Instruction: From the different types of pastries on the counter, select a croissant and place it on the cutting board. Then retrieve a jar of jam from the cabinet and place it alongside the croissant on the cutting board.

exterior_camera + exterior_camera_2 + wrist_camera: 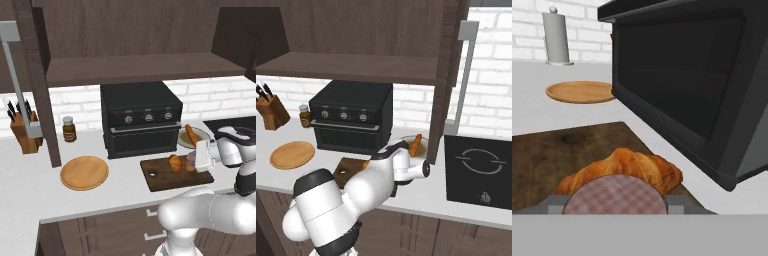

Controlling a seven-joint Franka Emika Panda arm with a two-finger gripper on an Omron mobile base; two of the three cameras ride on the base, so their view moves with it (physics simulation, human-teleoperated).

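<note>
The croissant (175, 163) lies near the middle of the dark cutting board (157, 181), close in front of the oven. Just to its right, my gripper (193, 161) is shut on the jar of jam (189, 164), low over the board. In the hand view the jar's (614, 196) checkered lid sits between my fingertips (675, 203), with the croissant (629, 169) directly behind it on the board (552, 150). Whether the jar rests on the board I cannot tell. The longer loaf (190, 135) lies on a pale plate at the back right. In the right base view my arm covers most of the board (345, 167).
The black oven (142, 120) stands right behind the board. A round wooden plate (84, 172) lies to the left, with a dark yellow-label jar (69, 129) and a knife block (25, 131) behind it. The cabinet shelf (140, 67) hangs overhead. A black cooktop (478, 167) lies at the right.
</note>
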